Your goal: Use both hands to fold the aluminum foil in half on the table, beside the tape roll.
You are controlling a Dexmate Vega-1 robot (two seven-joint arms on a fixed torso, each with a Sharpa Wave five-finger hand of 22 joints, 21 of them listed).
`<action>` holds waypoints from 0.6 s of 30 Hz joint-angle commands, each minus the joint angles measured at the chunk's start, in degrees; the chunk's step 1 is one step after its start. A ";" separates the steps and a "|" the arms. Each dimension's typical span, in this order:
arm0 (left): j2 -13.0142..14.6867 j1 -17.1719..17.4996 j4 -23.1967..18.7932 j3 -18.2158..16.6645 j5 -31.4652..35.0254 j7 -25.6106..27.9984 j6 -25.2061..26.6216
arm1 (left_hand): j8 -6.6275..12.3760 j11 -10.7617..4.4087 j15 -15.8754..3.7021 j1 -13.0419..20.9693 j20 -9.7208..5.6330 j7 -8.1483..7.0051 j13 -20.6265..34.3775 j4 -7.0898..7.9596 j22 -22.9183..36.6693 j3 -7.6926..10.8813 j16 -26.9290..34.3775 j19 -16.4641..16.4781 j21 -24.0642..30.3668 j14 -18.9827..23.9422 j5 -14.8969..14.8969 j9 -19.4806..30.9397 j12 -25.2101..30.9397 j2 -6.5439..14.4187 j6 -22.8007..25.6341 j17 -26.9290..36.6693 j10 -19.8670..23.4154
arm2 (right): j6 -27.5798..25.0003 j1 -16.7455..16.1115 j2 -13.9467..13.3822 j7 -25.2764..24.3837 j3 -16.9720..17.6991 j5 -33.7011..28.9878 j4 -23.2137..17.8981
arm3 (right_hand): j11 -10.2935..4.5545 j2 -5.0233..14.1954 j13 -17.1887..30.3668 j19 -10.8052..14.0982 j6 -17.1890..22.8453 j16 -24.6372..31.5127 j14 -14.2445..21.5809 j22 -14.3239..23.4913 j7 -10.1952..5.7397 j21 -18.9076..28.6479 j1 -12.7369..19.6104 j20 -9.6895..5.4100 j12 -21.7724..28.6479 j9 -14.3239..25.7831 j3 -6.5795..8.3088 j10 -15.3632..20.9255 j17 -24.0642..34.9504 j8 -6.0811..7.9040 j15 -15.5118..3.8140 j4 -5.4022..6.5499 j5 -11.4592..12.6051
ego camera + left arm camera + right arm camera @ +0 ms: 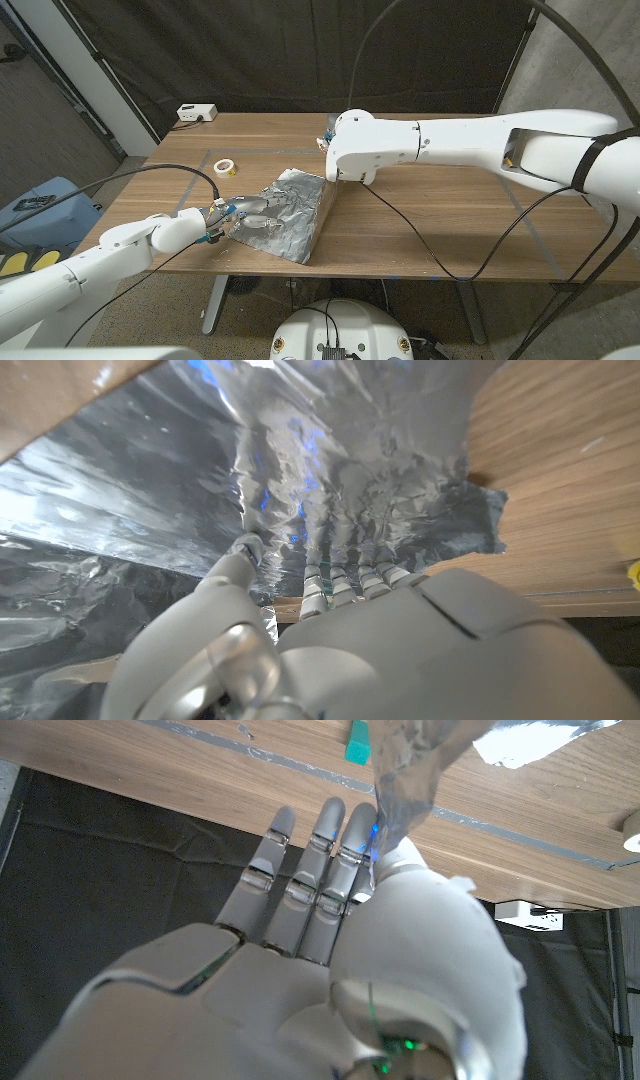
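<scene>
The aluminum foil (282,213) lies crumpled on the wooden table (420,235), near the tape roll (226,166). The left hand (232,212) presses its fingers on the foil's near-left part. The right hand (330,910) pinches a raised foil corner between thumb and fingers.

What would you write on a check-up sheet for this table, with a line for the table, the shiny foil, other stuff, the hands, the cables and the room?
Surface: wooden table, with thin tape lines on it.
Job's things: crinkled aluminum foil, its right edge lifted off the table; tape roll beside it, apart from it.
Clutter: white box at the far left corner; small green thing on the table.
Hands: left hand touches the foil's left part with its fingers; right hand pinches a foil edge.
Cables: black cable across the table; another along the left arm.
Surroundings: dark curtain behind the table.
</scene>
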 commanded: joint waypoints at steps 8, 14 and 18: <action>-0.10 -0.18 -0.03 0.07 0.10 0.05 -0.18 | 0.27 -0.03 -0.09 0.83 0.81 -0.09 0.20 0.05 0.21 -0.22 0.14 1.94 0.37 0.01 0.14 0.24 0.33 -0.03 0.88 0.18 0.14 | 0.00 -2.52 2.55 10.15 2.39 -11.17 1.14 | 0.39 0.15 0.05 0.92 -0.12 -0.28 0.30 0.27 0.73 0.25 -0.64 0.32 -0.17 0.27 0.00 -0.51 -0.14 -0.41 -1.82 0.30 -0.17; -0.18 -0.26 -0.02 0.16 0.14 -0.13 -0.18 | 0.28 -0.02 -0.10 0.95 0.87 -0.14 0.21 0.06 0.21 -0.25 0.14 1.94 0.36 0.01 0.16 0.25 0.33 -0.02 0.99 0.18 0.13 | 0.00 -3.35 3.57 14.19 3.48 -15.45 1.49 | 0.79 0.21 0.00 1.26 -0.22 -0.36 0.18 0.27 0.99 0.29 -0.76 0.46 -0.28 0.28 -0.05 -0.84 -0.15 -0.57 -1.51 0.34 -0.20; -0.19 -0.27 -0.06 0.17 0.21 -0.12 -0.18 | 0.28 -0.08 -0.09 1.02 0.83 -0.23 0.21 0.06 0.21 -0.29 0.12 1.93 0.36 -0.05 0.17 0.25 0.29 -0.04 1.03 0.17 0.02 | 0.00 -4.56 4.28 17.97 4.48 -19.58 1.77 | 0.96 0.33 0.04 1.82 -0.37 -0.53 -0.12 0.26 1.31 0.42 -0.92 0.66 -0.29 0.24 -0.08 -1.04 -0.17 -0.76 -1.23 0.42 -0.22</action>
